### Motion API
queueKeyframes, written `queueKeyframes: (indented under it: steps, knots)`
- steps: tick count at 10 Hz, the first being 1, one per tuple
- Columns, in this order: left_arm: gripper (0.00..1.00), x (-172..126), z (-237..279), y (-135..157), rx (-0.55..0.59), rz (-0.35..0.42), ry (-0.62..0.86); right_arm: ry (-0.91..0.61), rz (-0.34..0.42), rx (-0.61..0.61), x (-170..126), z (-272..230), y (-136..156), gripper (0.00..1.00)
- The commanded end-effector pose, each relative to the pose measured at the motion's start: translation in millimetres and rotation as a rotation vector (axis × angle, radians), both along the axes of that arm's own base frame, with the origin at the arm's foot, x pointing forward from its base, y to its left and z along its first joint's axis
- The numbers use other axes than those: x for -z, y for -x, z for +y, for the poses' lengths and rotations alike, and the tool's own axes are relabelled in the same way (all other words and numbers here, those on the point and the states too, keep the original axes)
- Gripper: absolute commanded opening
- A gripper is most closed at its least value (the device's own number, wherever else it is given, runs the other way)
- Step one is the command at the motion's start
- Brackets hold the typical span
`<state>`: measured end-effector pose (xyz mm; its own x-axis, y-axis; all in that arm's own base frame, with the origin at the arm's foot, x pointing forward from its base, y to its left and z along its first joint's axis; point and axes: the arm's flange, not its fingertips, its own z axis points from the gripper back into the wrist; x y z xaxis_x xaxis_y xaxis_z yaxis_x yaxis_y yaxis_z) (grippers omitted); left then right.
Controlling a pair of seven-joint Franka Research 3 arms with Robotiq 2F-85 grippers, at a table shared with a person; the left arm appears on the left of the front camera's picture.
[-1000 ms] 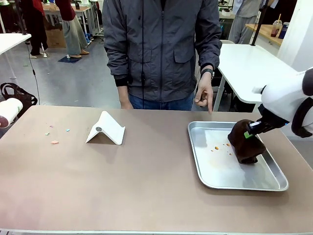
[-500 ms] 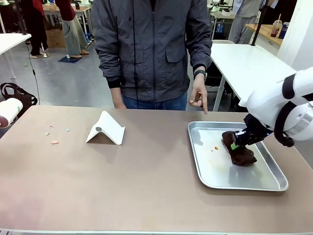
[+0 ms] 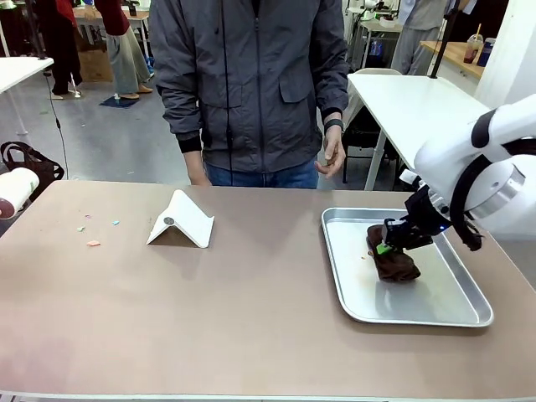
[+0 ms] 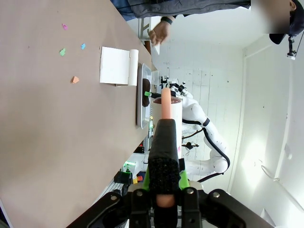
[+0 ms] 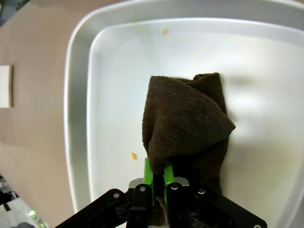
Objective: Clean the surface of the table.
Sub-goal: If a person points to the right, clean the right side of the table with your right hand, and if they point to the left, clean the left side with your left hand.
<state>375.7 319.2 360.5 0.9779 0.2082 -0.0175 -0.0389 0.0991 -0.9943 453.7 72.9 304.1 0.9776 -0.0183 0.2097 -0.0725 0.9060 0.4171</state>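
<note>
Over the tray (image 3: 435, 295), right fingers (image 3: 383, 249) pinch cloth (image 3: 397, 267); table (image 3: 251, 310) lies beneath.

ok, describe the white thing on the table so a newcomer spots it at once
On the brown table, look left of the metal tray, in front of the person. The white stand sits between the tray and some small coloured scraps. It alone is tent-shaped, with a grey dot on its slope.
</note>
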Motion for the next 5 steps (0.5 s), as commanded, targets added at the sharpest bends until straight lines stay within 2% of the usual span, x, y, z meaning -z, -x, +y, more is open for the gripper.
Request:
queueKeyframes:
  steps: [1, 5]
  knots:
    - [0.19, -3, -1, 4, 0.014, -0.019, 0.006, -0.066, -0.006, -0.048, 14, 19, -5, 0.09]
    - [0.19, -3, -1, 4, 0.014, -0.019, 0.006, -0.086, -0.024, -0.156, 10, 55, -2, 0.09]
